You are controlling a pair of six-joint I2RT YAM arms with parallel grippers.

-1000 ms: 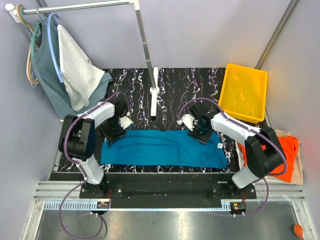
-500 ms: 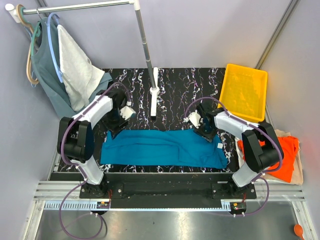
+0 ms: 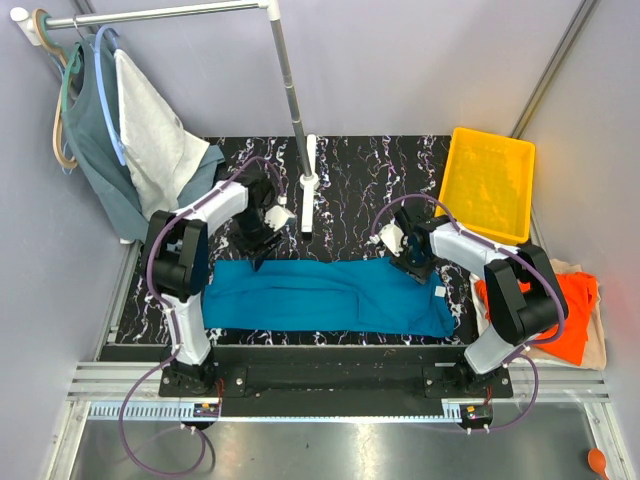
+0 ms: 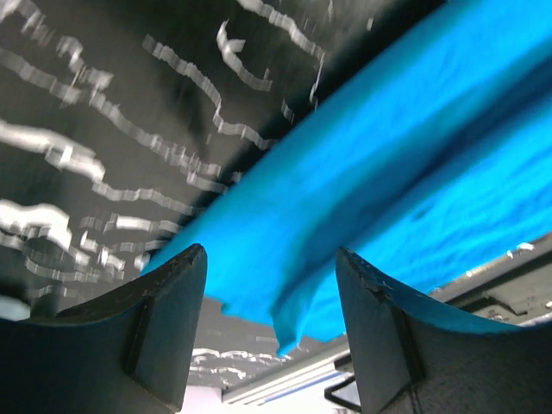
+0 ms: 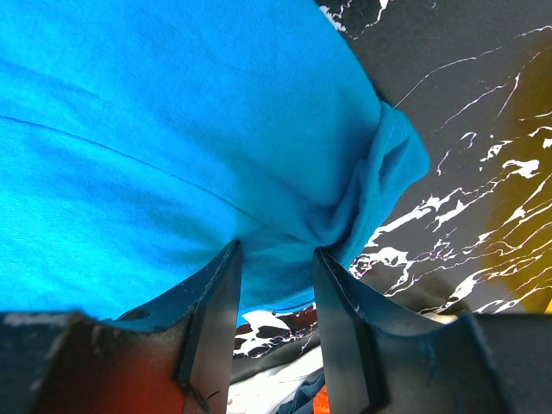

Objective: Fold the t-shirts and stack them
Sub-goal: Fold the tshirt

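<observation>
Yellow container, top view: yellow bin on the far right corner of the worktop, only its own textured floor showing inside.
Top view, teal t-shirt: spread lengthwise along the near edge of the worktop, in a long band.
Top view, orange t-shirt: off the right edge of the worktop, lying on the cream t-shirt.
Top view, rail: past the far left corner, carrying a grey-green top and a white cloth on hangers.
Top view, left gripper: at the far edge of the teal t-shirt, left of centre; finger spacing not readable from above.
Top view, right gripper: at the far edge of the teal t-shirt, toward its right end; grip hidden under the wrist.
Left wrist view, left gripper: fingers spread wide, nothing pinched; teal cloth edge and marbled worktop seen through the gap.
Right wrist view, right gripper: fingers parted, nothing pinched; the teal t-shirt seen through the gap.
Seen from above only: the rail.
Seen from the wrists only: how each pair of fingers stands.
</observation>
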